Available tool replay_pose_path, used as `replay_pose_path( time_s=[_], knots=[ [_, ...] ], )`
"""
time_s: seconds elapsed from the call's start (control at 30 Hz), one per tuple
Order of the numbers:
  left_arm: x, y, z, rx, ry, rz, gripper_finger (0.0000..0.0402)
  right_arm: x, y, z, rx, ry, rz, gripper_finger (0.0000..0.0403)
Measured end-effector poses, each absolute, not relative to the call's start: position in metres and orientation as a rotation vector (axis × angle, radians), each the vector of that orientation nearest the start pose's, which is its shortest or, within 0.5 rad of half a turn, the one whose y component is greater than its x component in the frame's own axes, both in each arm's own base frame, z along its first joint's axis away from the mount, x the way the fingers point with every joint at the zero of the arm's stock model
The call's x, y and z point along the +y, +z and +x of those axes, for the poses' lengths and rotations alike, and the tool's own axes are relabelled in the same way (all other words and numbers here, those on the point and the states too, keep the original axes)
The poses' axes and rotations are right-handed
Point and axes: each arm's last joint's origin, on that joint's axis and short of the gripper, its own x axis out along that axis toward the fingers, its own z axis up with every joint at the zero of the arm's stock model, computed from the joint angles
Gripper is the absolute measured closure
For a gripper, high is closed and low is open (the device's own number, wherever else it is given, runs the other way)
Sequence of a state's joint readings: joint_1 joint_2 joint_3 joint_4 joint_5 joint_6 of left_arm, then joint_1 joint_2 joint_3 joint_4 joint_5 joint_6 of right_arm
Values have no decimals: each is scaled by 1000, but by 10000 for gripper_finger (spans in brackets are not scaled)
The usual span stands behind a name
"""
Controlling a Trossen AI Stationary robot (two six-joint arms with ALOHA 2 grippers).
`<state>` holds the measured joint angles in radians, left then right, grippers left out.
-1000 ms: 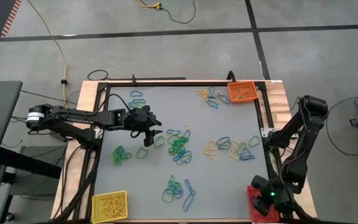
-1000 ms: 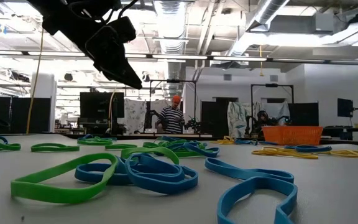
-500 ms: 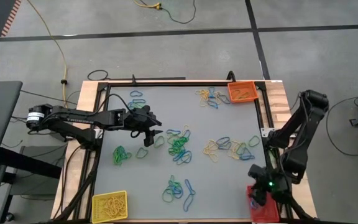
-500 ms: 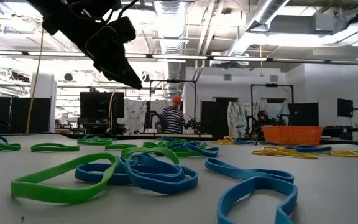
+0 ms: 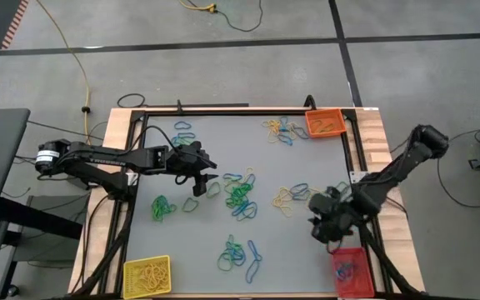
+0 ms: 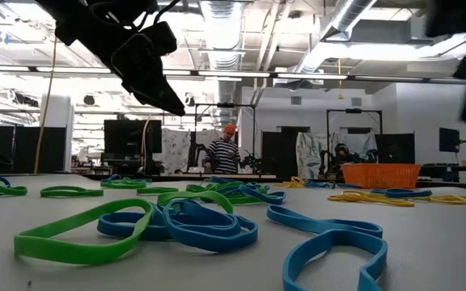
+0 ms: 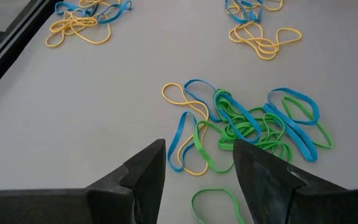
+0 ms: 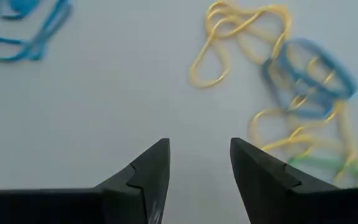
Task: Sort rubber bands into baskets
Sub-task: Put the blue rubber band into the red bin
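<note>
— Rubber bands (image 5: 240, 198), thin loops of yellow, green and blue, where do they lie?

— Scattered in clusters across the grey surface (image 5: 223, 150): one near the middle, one by the small rectangular orange plastic basket (image 5: 324, 123) at a far corner, more toward the near edge.

— And the other baskets?

— The yellow plastic basket (image 5: 147, 276) holds yellow loops at the near left corner; the red plastic basket (image 5: 350, 271) sits at the near right with a few bands inside.

— The grippers?

— The left gripper (image 5: 198, 179) hovers over the left-centre, fingers spread, empty. The right gripper (image 5: 321, 223) hangs just beyond the red basket, fingers (image 8: 146, 176) apart, holding nothing, above yellow and blue loops.
</note>
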<state>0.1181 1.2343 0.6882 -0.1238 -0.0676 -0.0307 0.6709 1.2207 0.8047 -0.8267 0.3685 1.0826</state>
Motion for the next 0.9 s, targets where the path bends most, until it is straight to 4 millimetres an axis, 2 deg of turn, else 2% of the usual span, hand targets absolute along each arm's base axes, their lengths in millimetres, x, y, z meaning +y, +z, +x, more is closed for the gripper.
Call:
replay_pose_path(
  time_s=[0.27, 0.5, 0.7, 0.9],
  knots=[
    [31, 217, 247, 668, 189, -46, 223, 82, 189, 193, 1119, -428, 245, 207],
    [31, 217, 247, 668, 189, -46, 223, 54, 167, 207, 1103, -361, 279, 207],
    [31, 217, 247, 668, 189, -46, 223, 37, 151, 206, 1106, -339, 332, 207],
    [31, 217, 247, 668, 189, -46, 223, 33, 137, 202, 1072, -302, 382, 208]
  ],
)
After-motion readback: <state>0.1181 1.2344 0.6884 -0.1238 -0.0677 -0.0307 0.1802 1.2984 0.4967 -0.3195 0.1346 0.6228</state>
